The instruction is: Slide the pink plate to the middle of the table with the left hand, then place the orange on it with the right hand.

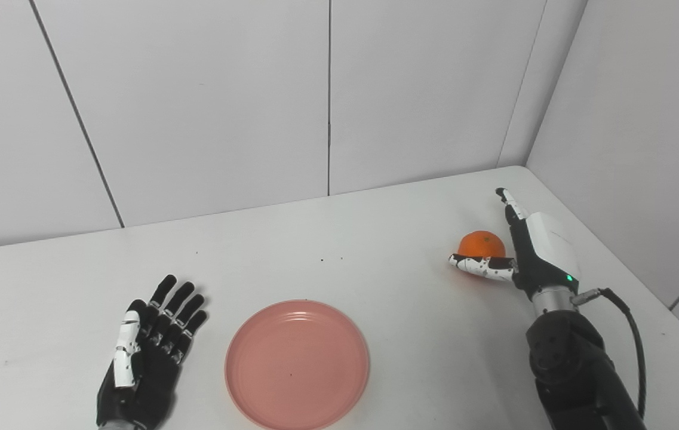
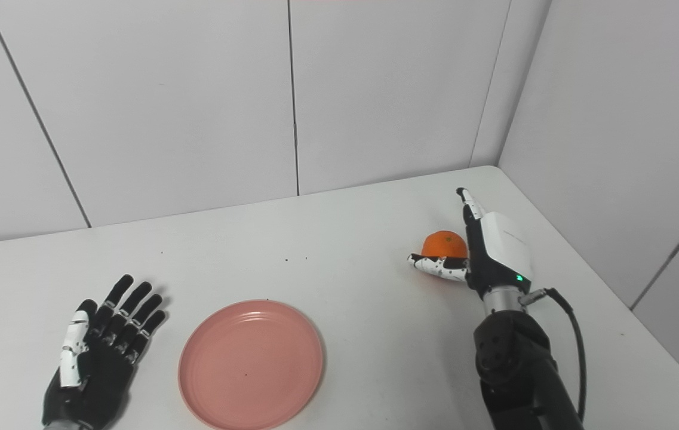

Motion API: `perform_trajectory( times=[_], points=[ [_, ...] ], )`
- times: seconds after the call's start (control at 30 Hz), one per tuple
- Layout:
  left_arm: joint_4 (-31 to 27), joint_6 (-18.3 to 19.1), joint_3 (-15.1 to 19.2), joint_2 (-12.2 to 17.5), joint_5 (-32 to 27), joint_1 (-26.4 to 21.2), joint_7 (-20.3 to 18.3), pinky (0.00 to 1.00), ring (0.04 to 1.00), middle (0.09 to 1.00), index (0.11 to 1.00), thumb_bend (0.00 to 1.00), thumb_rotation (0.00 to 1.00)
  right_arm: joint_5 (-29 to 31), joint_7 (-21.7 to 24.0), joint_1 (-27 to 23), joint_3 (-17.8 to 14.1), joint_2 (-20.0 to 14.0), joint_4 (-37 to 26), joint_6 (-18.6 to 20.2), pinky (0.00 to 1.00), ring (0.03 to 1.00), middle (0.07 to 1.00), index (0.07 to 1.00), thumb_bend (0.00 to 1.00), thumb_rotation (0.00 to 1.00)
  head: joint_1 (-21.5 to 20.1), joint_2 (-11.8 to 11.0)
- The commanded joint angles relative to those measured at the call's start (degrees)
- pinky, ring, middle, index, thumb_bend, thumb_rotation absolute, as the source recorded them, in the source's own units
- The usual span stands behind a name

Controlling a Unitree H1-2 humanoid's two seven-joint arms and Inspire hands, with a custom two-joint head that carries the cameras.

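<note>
Cupping the orange (image 1: 481,243) at centre right, the right hand (image 1: 521,251) stands edge-on, thumb in front of the fruit, fingers straight, not yet clenched. Pink plate (image 1: 297,364) sits lower centre, empty, ready to receive. Left hand (image 1: 148,352) lies flat beside it, fingers spread, released.

table (image 1: 375,239): white, matte | walls (image 1: 208,101): pale grey panels, dark seams | corner: right rear
</note>
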Motion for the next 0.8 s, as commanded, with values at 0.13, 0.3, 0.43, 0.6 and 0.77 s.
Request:
perform_trajectory(
  times=[0.13,0.3,0.43,0.6,0.77],
  points=[
    [1.1,3.3,0.2,0.8,0.1,1.3,1.1,0.94,0.911,0.917,0.919,0.30,1.00,0.7,-2.7,-3.4,-0.2,-2.5,3.4,-0.7,0.71,0.845,0.910,0.925,0.94,0.39,0.0,0.1],
    [1.1,3.3,0.0,1.5,-0.1,1.4,0.8,0.94,0.916,0.921,0.921,0.30,1.00,2.3,-3.9,-4.7,-0.3,-2.8,6.7,-0.7,0.70,0.843,0.911,0.921,0.95,0.39,-0.6,0.0],
    [0.9,3.3,-0.3,1.9,-0.1,1.4,1.0,0.94,0.913,0.917,0.917,0.30,1.00,3.5,-4.4,-5.5,-0.1,-3.3,8.6,-0.9,0.71,0.845,0.909,0.916,0.95,0.39,-0.5,0.0],
    [0.9,3.2,-0.3,2.1,-0.4,1.4,0.7,0.94,0.917,0.920,0.920,0.30,1.00,4.3,-4.6,-6.1,0.4,-3.5,10.3,-1.0,0.71,0.841,0.902,0.908,0.96,0.40,-0.4,0.3],
    [0.7,3.6,-0.4,2.1,-0.3,1.5,1.1,0.95,0.919,0.922,0.923,0.29,1.00,5.1,-5.9,-6.6,0.6,-3.2,12.1,-1.2,0.69,0.826,0.888,0.896,0.97,0.40,-0.3,0.3]
  ],
)
